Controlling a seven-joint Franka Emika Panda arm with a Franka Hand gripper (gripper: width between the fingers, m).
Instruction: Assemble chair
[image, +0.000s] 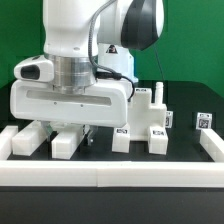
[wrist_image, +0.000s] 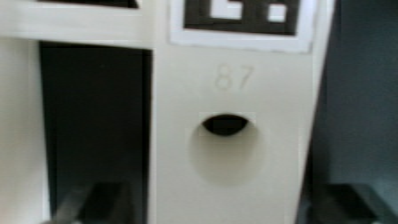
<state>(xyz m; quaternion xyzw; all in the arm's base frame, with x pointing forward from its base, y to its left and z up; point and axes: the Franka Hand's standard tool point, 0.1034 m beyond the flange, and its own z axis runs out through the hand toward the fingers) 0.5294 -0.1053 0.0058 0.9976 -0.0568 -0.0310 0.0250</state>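
In the wrist view a chunky white chair piece (wrist_image: 235, 130) fills the middle. It bears the number 87, a dark round hole (wrist_image: 224, 124) and a square tag (wrist_image: 240, 15). My gripper (wrist_image: 231, 208) straddles it, with one dark finger (wrist_image: 100, 205) on each side, with gaps at its flanks, so the gripper is still open around it. In the exterior view the gripper (image: 86, 128) is low over the table among white chair pieces (image: 62, 142), and the piece between the fingers shows below the hand. More tagged chair pieces (image: 155, 128) stand to the exterior view's right.
A white rail (image: 100, 176) borders the black table at the front and sides. A small tagged block (image: 203, 121) sits at the exterior view's far right. Another white part (wrist_image: 16, 130) lies just beside the piece between the fingers in the wrist view.
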